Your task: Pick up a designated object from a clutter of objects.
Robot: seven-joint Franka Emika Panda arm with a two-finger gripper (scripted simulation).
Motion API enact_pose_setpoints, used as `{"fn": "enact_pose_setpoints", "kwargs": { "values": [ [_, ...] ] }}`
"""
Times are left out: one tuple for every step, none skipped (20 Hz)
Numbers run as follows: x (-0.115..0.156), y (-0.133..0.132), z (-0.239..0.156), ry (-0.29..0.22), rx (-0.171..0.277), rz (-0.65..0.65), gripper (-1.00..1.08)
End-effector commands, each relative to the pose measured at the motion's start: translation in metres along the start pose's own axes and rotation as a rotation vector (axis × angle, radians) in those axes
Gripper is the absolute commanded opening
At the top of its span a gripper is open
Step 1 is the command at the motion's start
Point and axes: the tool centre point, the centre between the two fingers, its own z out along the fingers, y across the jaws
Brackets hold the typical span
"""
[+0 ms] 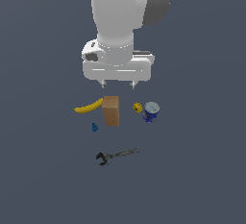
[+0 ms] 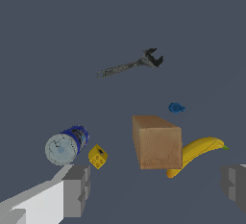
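Observation:
The tan-brown box (image 1: 111, 110) stands on the grey floor in the middle of the clutter; it also shows in the wrist view (image 2: 157, 142). My gripper (image 1: 117, 84) hangs open above and just behind it, empty; its two fingers (image 2: 77, 189) frame the wrist view with a wide gap. A yellow banana (image 1: 89, 106) lies near the box on the exterior view's left, seen too in the wrist view (image 2: 197, 154). A blue can with a pale lid (image 1: 151, 111) lies on the exterior view's right, with a small yellow piece (image 1: 137, 106) beside it.
A small blue piece (image 1: 94, 127) lies in front of the box toward the exterior view's left. A dark grey wrench (image 1: 116, 155) lies further forward, also in the wrist view (image 2: 132, 64). The white arm fills the upper middle of the exterior view.

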Motion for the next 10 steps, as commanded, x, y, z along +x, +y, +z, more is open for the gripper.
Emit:
{"fn": "enact_pose_setpoints", "kwargs": {
  "values": [
    [0.0, 0.0, 0.0, 0.0, 0.0, 0.0, 1.0],
    [0.0, 0.0, 0.0, 0.0, 0.0, 0.001, 1.0],
    [0.0, 0.001, -0.001, 0.001, -0.001, 0.002, 1.0],
    [0.0, 0.003, -0.001, 0.002, -0.002, 0.005, 1.0],
    [0.0, 0.005, -0.002, 0.003, -0.003, 0.01, 1.0],
    [-0.001, 0.008, -0.003, 0.005, -0.005, 0.015, 1.0],
    [-0.001, 0.012, -0.005, 0.006, -0.007, 0.022, 1.0],
    [-0.001, 0.015, -0.007, 0.008, -0.009, 0.028, 1.0],
    [-0.001, 0.017, -0.008, 0.01, -0.01, 0.032, 1.0],
    [-0.002, 0.019, -0.009, 0.011, -0.011, 0.036, 1.0]
  ]
}}
